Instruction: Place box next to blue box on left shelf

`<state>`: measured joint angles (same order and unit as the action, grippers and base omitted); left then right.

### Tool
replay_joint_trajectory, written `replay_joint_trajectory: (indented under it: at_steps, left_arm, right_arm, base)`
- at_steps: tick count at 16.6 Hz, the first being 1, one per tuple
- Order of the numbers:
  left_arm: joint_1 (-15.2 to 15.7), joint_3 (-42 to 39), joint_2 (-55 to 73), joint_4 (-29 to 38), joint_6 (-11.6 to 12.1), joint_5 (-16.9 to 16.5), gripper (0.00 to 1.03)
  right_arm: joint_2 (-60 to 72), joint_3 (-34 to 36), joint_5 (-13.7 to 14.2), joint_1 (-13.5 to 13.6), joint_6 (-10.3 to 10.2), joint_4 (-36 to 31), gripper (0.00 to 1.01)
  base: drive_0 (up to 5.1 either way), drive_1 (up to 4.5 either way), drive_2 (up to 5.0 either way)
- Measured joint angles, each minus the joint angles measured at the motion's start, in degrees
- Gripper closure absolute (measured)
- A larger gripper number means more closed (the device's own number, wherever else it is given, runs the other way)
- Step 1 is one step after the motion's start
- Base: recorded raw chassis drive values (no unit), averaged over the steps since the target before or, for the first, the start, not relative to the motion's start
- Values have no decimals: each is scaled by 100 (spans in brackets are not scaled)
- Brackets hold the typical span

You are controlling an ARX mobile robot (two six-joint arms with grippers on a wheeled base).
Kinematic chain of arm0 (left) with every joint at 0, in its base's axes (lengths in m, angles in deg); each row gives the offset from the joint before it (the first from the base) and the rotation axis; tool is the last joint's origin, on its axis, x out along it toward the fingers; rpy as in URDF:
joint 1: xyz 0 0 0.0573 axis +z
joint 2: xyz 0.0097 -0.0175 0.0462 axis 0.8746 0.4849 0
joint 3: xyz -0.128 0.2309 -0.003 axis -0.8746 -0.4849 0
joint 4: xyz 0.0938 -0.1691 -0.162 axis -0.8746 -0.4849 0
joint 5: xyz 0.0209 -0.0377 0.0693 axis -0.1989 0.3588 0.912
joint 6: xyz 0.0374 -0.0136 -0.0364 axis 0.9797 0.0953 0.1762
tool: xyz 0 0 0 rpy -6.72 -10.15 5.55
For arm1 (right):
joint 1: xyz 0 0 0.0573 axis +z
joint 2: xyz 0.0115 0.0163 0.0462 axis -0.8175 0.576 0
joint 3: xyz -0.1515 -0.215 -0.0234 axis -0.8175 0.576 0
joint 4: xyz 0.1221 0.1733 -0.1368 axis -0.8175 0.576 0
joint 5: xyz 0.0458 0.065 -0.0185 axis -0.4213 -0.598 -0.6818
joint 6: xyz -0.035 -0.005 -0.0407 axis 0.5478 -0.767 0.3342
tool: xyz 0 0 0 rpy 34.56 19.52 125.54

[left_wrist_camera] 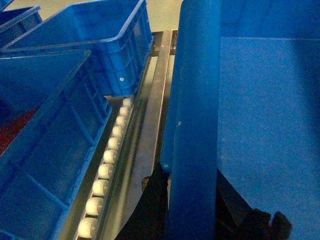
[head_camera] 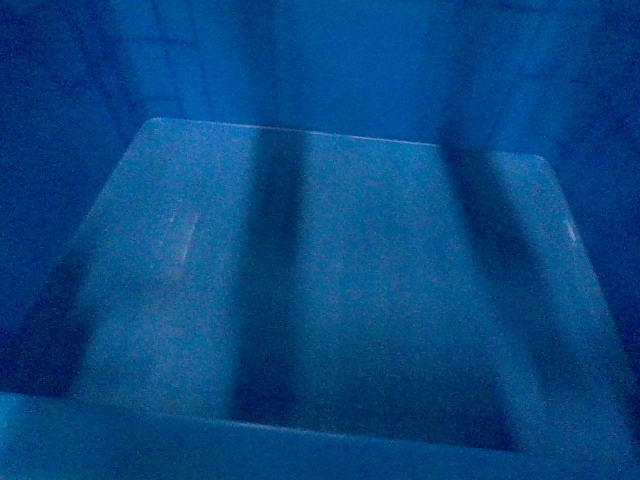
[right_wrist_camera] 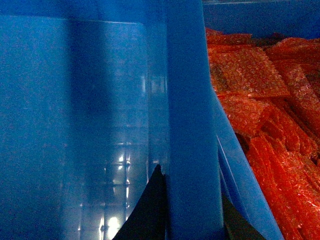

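On the left, the left wrist view shows several blue crates on the shelf, among them a near crate (left_wrist_camera: 47, 150) holding something red and, behind it, a far crate (left_wrist_camera: 95, 45) whose contents are not visible. Both stand beside a roller track (left_wrist_camera: 107, 165) with white rollers and a metal rail (left_wrist_camera: 150, 110).

Right of the rail is the box (left_wrist_camera: 260, 125), the task's thing. Its thick left rim runs straight away from the camera, so its side walls lie parallel to the roller track. The left gripper (left_wrist_camera: 192, 200) is clamped on that rim, with one dark finger on each side of it. The shelf crates lie to the left of this gripper, near but apart from the box. The left arm is judged the nearer one to the target place.

The head view is filled by the inside of the box: floor, far wall and near rim. The box holds nothing visible.

On the right, the right gripper (right_wrist_camera: 192, 210) is clamped on the right rim of the box in the same way. Just beyond this rim, another blue container (right_wrist_camera: 250, 185) is filled with red bubble-wrap packets (right_wrist_camera: 270, 100).

The coming move is judged a leftward shift of the box toward the shelf crates.
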<state>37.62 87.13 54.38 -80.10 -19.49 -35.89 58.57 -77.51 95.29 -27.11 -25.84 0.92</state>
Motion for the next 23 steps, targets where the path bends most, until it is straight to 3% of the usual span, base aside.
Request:
replay_joint_trajectory:
  at_steps: [21,22,23]
  left_arm:
    - [0,0,0,0,0,0,88]
    - [-249,-389,114,1152,431,732,88]
    - [-424,-490,140,1742,721,1134,88]
  right_arm:
    - [2,2,0,0,0,0,90]
    - [111,581,179,2,522,-1635,90]
    - [131,793,256,2,811,-2328,89]
  base:
    - [0,0,0]
    - [0,0,0]
    - [0,0,0]
